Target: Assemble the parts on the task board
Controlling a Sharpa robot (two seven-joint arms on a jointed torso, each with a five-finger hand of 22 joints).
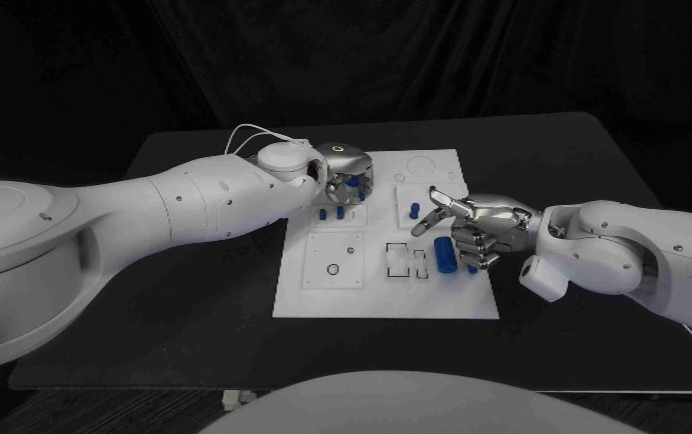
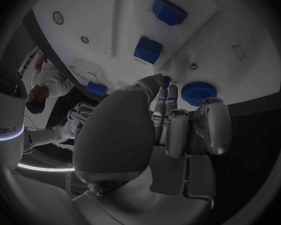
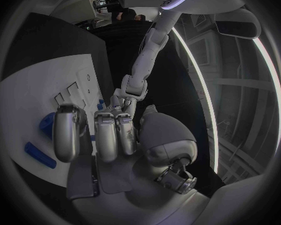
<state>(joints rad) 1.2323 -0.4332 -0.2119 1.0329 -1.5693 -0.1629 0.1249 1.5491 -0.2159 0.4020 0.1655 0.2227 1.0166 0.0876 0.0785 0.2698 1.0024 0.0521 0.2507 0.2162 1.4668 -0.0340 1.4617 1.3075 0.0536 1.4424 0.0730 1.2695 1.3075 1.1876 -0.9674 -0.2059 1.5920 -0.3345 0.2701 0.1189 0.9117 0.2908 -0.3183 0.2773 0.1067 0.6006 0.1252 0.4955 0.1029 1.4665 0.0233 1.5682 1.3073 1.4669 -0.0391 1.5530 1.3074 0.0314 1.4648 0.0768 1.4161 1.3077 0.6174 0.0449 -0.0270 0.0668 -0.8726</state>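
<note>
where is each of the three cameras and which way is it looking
Head view: on the robot's head, looking down at the board; both arms show, left hand, right hand.
Left wrist view: behind the left hand, facing the board and blue parts.
Right wrist view: behind the right hand, facing the board and the left arm.
All share the board.

A matte black rectangular table is set before a black pleated curtain, which is hung as a backdrop behind the table's far edge. Dark flooring is seen below the table's near edge. Above the table, long curved strips of white light are seen overhead.
</note>
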